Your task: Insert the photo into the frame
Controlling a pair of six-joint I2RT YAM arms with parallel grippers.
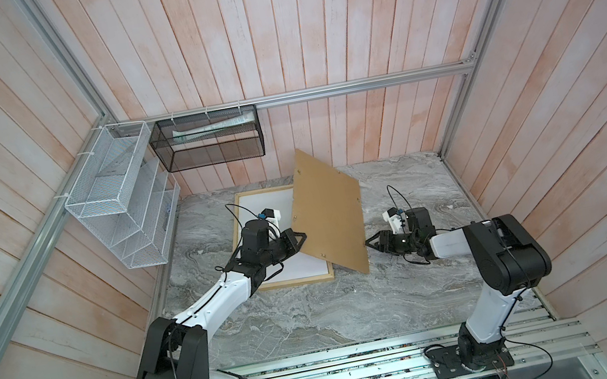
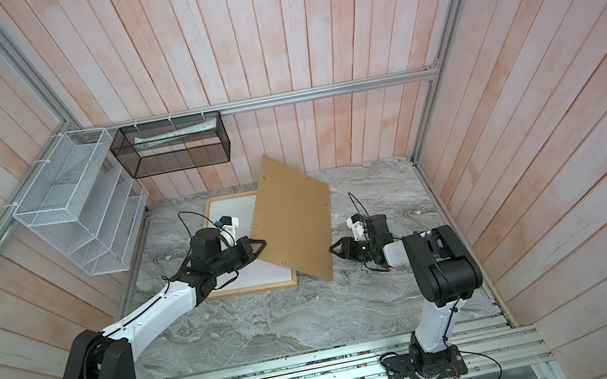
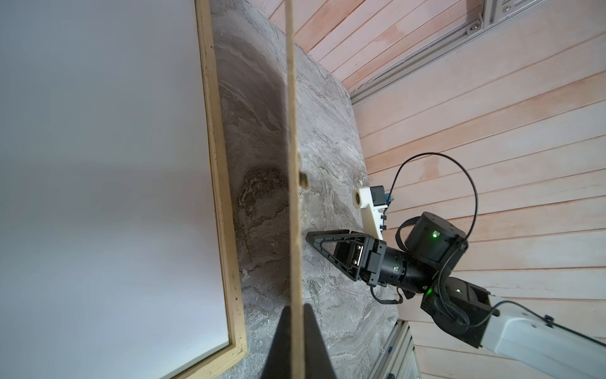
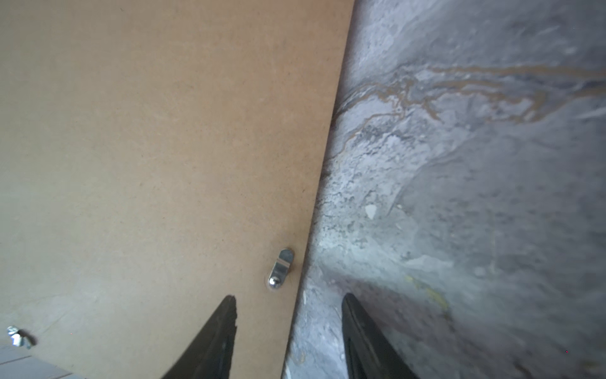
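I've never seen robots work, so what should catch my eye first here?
The big brown backing panel is held tilted over the middle of the marble table, the left gripper shut on its left edge and the right gripper open at its near right corner. Beneath its left side, the pale wooden frame lies flat with the photo inside, white back up.

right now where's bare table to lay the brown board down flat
Widest bare marble: the near strip of the table, between the frame and the arm bases. Also the far right corner behind the right gripper. Crowded mid-table: the left gripper holds the tilted board partly over the frame.
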